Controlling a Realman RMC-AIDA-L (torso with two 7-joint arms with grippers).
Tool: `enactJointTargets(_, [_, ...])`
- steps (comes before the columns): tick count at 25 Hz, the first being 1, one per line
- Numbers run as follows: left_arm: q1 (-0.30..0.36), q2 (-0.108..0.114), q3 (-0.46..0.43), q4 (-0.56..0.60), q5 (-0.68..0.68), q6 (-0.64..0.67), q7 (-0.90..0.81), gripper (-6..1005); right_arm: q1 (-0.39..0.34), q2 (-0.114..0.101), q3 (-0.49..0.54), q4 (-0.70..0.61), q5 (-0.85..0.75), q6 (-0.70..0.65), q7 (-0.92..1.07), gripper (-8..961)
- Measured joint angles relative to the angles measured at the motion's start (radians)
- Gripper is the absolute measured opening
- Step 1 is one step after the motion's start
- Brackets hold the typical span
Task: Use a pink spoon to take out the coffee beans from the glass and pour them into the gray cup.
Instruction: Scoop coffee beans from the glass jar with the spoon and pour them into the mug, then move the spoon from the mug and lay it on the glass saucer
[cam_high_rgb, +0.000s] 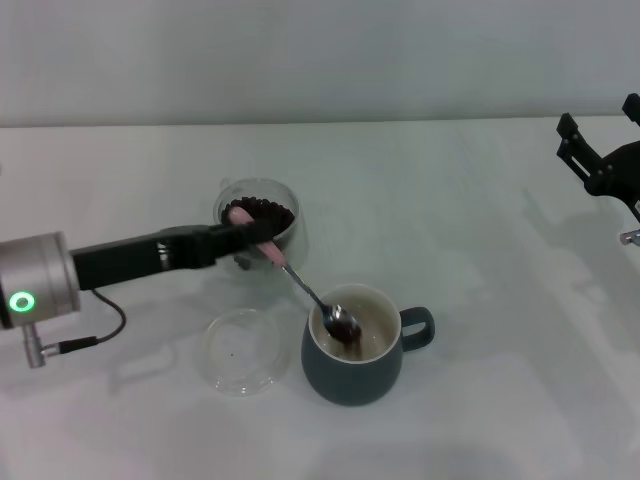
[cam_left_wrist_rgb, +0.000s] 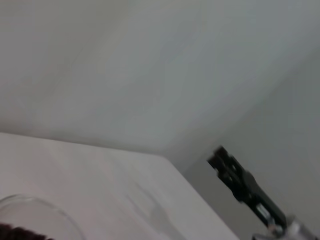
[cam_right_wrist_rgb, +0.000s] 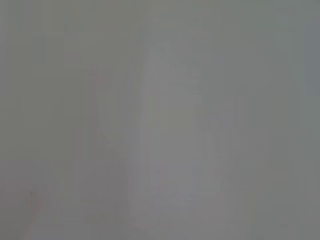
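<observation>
My left gripper (cam_high_rgb: 250, 232) is shut on the pale pink handle of the pink spoon (cam_high_rgb: 300, 283), in front of the glass (cam_high_rgb: 258, 212). The spoon slants down to the right, and its silver bowl, with dark coffee beans (cam_high_rgb: 345, 330) in it, sits inside the rim of the gray cup (cam_high_rgb: 355, 345). The glass holds a heap of coffee beans (cam_high_rgb: 272, 212); its rim and beans also show in the left wrist view (cam_left_wrist_rgb: 30, 220). My right gripper (cam_high_rgb: 600, 160) is parked high at the far right, and it shows far off in the left wrist view (cam_left_wrist_rgb: 240, 182).
A flat clear glass dish (cam_high_rgb: 240, 350) lies just left of the gray cup. The cup's handle (cam_high_rgb: 420, 328) points right. The white table (cam_high_rgb: 500, 400) ends at a pale wall behind. The right wrist view shows only a blank grey surface.
</observation>
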Motion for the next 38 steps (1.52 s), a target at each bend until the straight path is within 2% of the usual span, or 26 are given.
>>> enactJointTargets(7, [-0.030, -0.004, 0.032, 0.001, -0.005, -0.002, 0.138, 130, -0.003, 0.001, 0.000, -0.001, 0.000, 0.007, 0.001, 860])
enactJointTargets(13, [-0.038, -0.005, 0.053, 0.022, -0.010, -0.014, 0.177, 131, -0.005, 0.003, 0.000, 0.001, 0.000, 0.007, 0.002, 860])
enactJointTargets(18, [-0.020, -0.007, 0.052, 0.018, -0.131, -0.007, 0.150, 131, -0.005, 0.003, 0.000, 0.006, 0.000, 0.007, 0.002, 860])
enactJointTargets(23, [0.096, -0.006, 0.046, 0.013, -0.398, -0.011, 0.054, 130, -0.005, 0.004, 0.000, 0.007, 0.000, 0.006, 0.002, 860])
enactJointTargets(26, [0.172, -0.002, 0.046, -0.008, -0.476, -0.013, -0.034, 130, -0.005, 0.005, 0.000, 0.008, 0.000, 0.004, 0.007, 860])
enactJointTargets(30, [0.268, 0.014, 0.042, -0.060, -0.499, -0.004, -0.080, 130, -0.002, 0.005, 0.000, 0.004, 0.000, 0.006, 0.026, 860])
enactJointTargets(36, [0.362, 0.047, 0.032, -0.127, -0.476, -0.008, -0.066, 130, -0.001, 0.003, 0.000, 0.001, 0.000, 0.007, 0.029, 860])
enactJointTargets(38, [0.384, 0.051, 0.030, -0.132, -0.461, 0.003, -0.064, 130, -0.001, 0.002, 0.000, 0.000, 0.000, 0.008, 0.029, 860])
